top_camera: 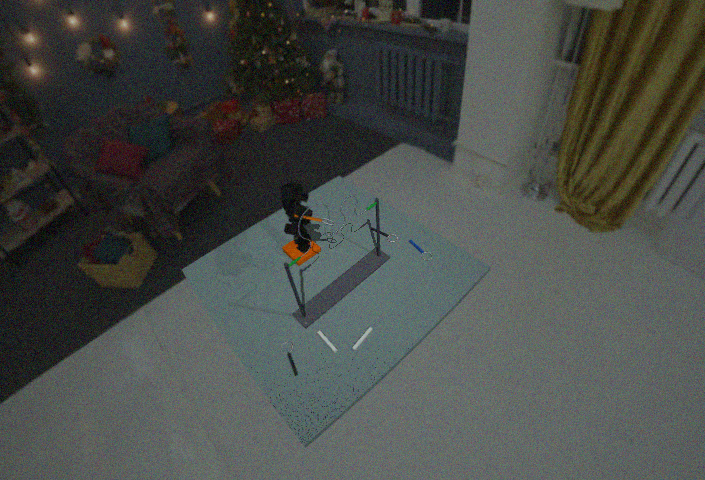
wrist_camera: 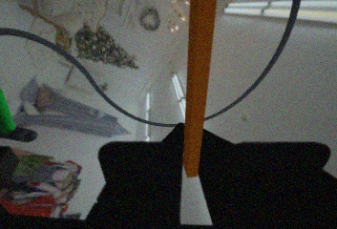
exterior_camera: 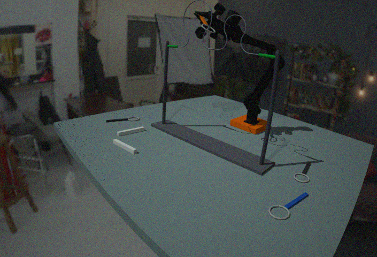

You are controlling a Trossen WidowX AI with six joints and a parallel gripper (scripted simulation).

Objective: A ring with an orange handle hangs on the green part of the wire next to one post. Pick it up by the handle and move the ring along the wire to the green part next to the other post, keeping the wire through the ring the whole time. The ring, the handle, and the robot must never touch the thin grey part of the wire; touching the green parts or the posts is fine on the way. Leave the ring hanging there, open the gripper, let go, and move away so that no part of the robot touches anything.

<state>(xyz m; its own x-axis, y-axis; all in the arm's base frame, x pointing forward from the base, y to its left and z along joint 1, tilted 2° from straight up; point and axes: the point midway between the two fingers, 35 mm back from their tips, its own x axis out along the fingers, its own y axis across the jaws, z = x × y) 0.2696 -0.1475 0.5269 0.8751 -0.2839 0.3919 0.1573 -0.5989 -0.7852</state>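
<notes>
My gripper (exterior_camera: 198, 15) (wrist_camera: 185, 127) is shut on the orange handle (top_camera: 308, 217) (exterior_camera: 203, 20) (wrist_camera: 200, 81), high above the table. The ring (exterior_camera: 213, 29) (top_camera: 317, 219) hangs below the handle in the exterior view, at the inner side of the wire's first tall loop. It seems to be around the grey wire (exterior_camera: 245, 28) (wrist_camera: 86, 72); any gap between them is too small to tell. One green part (exterior_camera: 172, 46) (top_camera: 294, 262) is by the left post (exterior_camera: 165, 84) (top_camera: 295, 288), the other green part (exterior_camera: 266, 55) (top_camera: 371, 206) by the right post (exterior_camera: 269, 112) (top_camera: 377, 226). The ring is outside the wrist view.
The grey base (exterior_camera: 213, 143) (top_camera: 341, 287) joins the posts. A blue-handled ring (exterior_camera: 296, 200) (top_camera: 416, 246) and two black-handled rings lie on the table. Two white bars (exterior_camera: 130, 131) (exterior_camera: 124, 146) lie in front of the base. The orange robot base (exterior_camera: 243, 124) stands behind the wire.
</notes>
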